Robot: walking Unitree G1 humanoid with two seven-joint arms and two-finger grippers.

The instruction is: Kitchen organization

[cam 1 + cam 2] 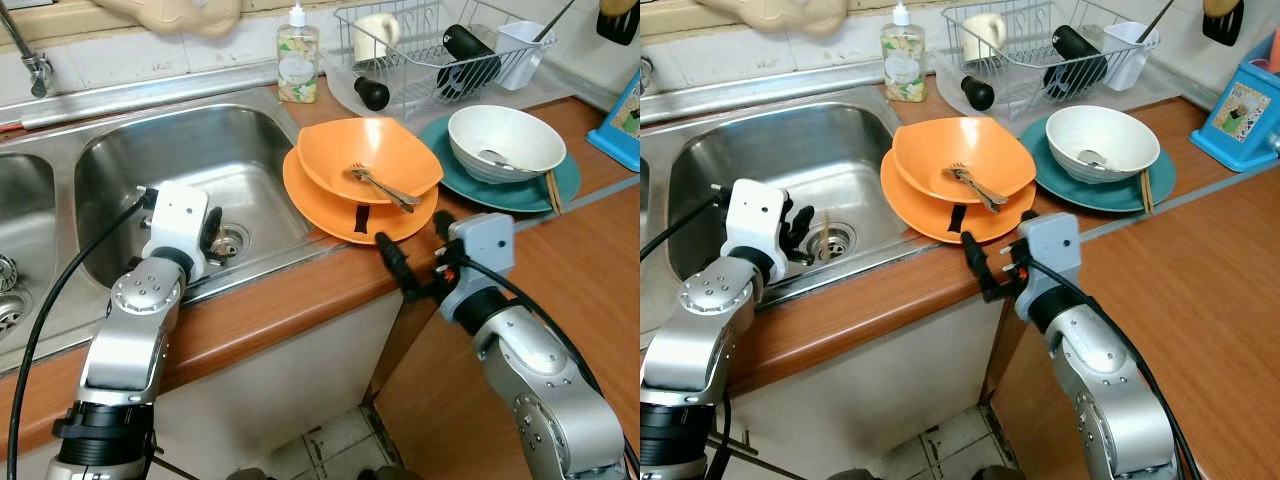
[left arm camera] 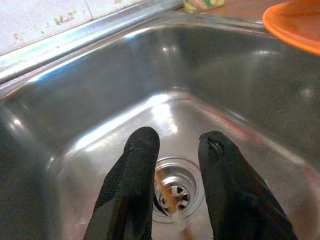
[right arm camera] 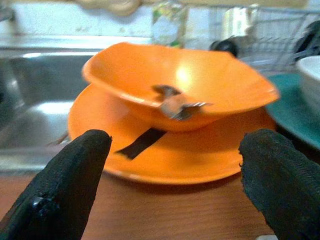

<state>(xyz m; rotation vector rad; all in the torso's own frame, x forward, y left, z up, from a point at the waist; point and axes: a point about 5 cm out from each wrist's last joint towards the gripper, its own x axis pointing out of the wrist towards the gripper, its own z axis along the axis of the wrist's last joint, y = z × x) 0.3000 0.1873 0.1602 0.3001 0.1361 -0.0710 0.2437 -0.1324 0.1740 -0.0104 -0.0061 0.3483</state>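
An orange bowl (image 1: 370,150) with a fork (image 1: 385,185) in it sits on an orange plate (image 1: 320,205) at the counter's front edge, beside the sink (image 1: 180,150). My right gripper (image 1: 410,228) is low at the counter edge just in front of the plate, wide open, the plate and bowl (image 3: 175,85) straight ahead between its fingers (image 3: 65,185). My left gripper (image 2: 177,137) hangs inside the sink basin above the drain (image 2: 172,192), fingers a little apart and holding nothing. A thin tan stick (image 2: 165,192) lies at the drain.
Right of the orange dishes, a white bowl (image 1: 505,140) with a spoon rests on a teal plate (image 1: 560,185) with chopsticks (image 1: 552,190). Behind stand a dish rack (image 1: 440,50) and soap bottle (image 1: 298,55). A faucet (image 1: 30,55) is at far left.
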